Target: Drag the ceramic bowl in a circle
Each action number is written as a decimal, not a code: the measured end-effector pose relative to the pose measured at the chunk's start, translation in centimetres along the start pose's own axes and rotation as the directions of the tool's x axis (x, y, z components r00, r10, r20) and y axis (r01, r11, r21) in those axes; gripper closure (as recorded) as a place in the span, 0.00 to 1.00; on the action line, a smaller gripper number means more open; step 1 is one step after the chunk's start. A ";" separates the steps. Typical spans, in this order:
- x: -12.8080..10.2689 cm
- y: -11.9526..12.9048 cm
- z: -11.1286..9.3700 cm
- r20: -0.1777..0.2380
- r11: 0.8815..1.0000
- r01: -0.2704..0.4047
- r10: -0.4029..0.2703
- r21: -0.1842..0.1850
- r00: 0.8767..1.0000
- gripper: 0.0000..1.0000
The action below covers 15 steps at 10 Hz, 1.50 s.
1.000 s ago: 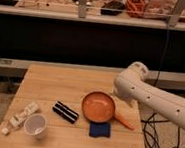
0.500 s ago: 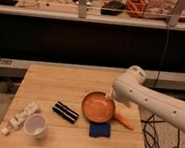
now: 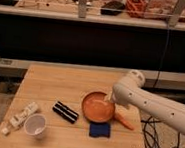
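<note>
Wide, shallow, orange-brown glazed ceramic bowl [image 3: 98, 107] sits right of centre on the wooden worktop [image 3: 60, 82]. The gripper [image 3: 110, 97] is at the bowl's 2 o'clock rim, spread wide, with no grasp evident. A blue pad [image 3: 99, 129] lies at the bowl's 6 o'clock.

A white cup [image 3: 35, 126] stands upright near the front left corner of a wooden table [image 3: 50, 79]. Just left of the cup lies a pale bottle [image 3: 23, 115], set at a slant. Right of the cup and slightly farther back lies a black striped bar [image 3: 65, 111]. Farther right of the cup sits a blue sponge [image 3: 100, 130], then an orange stick [image 3: 124, 121]. Well right of the cup, past the table's edge, hang black cables [image 3: 154, 141].
</note>
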 end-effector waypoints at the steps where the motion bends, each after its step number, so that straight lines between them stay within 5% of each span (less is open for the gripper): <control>1: -0.1 -0.1 0.2 0.003 1.000 0.011 -0.011 0.002 1.000 0.20; 15: 0.4 -2.6 5.2 0.030 0.983 0.180 -0.181 0.032 0.983 0.20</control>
